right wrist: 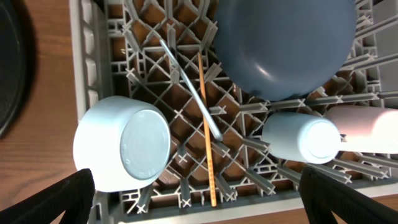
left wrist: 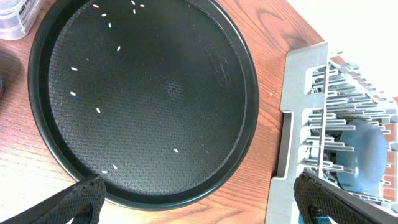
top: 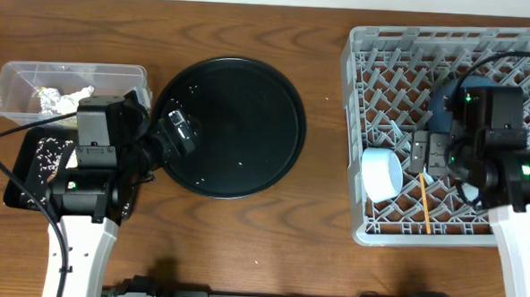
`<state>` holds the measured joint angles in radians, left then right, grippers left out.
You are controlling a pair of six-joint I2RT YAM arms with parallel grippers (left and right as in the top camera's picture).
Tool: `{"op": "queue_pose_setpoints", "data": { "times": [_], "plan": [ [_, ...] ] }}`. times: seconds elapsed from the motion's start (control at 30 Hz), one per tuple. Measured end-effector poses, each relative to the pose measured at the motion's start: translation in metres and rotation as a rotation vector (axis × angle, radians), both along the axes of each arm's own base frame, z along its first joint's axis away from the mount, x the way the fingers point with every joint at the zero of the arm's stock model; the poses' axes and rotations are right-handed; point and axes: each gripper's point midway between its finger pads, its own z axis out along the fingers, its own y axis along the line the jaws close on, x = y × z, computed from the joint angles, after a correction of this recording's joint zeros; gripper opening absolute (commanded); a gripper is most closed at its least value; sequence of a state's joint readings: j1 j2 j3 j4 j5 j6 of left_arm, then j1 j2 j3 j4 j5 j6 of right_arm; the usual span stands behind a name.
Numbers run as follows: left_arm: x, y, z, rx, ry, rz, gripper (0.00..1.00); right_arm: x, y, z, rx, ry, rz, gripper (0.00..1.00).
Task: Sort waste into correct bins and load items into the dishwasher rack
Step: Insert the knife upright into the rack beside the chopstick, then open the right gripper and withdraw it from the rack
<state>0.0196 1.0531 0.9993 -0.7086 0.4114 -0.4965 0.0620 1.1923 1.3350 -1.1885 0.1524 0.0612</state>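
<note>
The left gripper (left wrist: 205,208) is held wide open and empty, with its fingertips (left wrist: 81,200) high above the left rim of the large round tray (left wrist: 249,93). Loose white rice grains (left wrist: 98,111) are scattered across that tray, well apart from one another. The right gripper (right wrist: 205,208) is likewise spread wide and empty above the dishwasher rack (top: 359,45) at the right end of the worktop. There the light blue bowl (right wrist: 121,152) is lying against the rack's edge nearest the round tray. The white spoon (right wrist: 186,81) and chopstick (right wrist: 206,143) are crossed flat on the lattice, beside the blue plate (right wrist: 283,43), pale blue cup (right wrist: 301,138) and pink cup (right wrist: 367,127). The snack wrapper (top: 54,99) is seen in the clear tub (top: 17,75) at the far left corner, and more rice in the shallow black tray (top: 17,187) beside it.

The grains are probably too small to be pinched. If swept or tipped carelessly, they could be flicked onto the wood. A low right-hand descent could knock the bowl or push the chopstick through the lattice.
</note>
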Motion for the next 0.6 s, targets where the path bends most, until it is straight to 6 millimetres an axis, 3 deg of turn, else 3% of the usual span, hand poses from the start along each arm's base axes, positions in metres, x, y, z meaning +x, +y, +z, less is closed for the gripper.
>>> {"op": "queue_pose_setpoints", "data": {
  "times": [0.13,0.4,0.6],
  "plan": [
    [0.000,0.000,0.000,0.000,0.000,0.000,0.98,-0.018,-0.001,0.031,0.008,-0.123,0.000,0.99],
    [0.000,0.000,0.000,0.000,0.000,0.000,0.98,-0.075,-0.005,0.094,0.028,-0.418,-0.003,0.99],
    [0.000,0.000,0.000,0.000,-0.001,0.000,0.98,-0.109,-0.007,0.115,0.036,-0.547,-0.003,0.99]
  ]
}}
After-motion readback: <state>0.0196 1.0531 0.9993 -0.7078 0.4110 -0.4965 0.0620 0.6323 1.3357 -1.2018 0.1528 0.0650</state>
